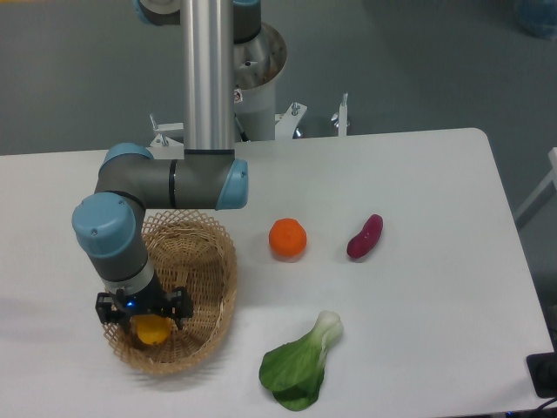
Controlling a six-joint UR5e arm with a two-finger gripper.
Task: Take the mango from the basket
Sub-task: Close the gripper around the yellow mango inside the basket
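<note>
— Where is the fruit in this shot?

— The smooth yellow-orange mango (pixel 152 330) lies in the oval tan woven wicker basket (pixel 213 270), toward the basket's end nearest the front-left corner of the white table (pixel 418 174). The two-finger claw (pixel 144 315) is lowered into the basket right over it.

— Has the claw got it?

— Its dark fingers (pixel 182 306) stand on either side of the mango, close against it. Whether they are clamped on the fruit or only bracketing it, I cannot tell.

— Which way does the mango lie?

— Directly beneath the claw, between the fingers; only its lower part shows, so its long axis is unclear.

— And the rest of the table?

— A round orange fruit (pixel 287 238), a dark purple-red oblong vegetable (pixel 365 236) and a leafy green bok choy (pixel 298 364) lie outside the basket.
</note>
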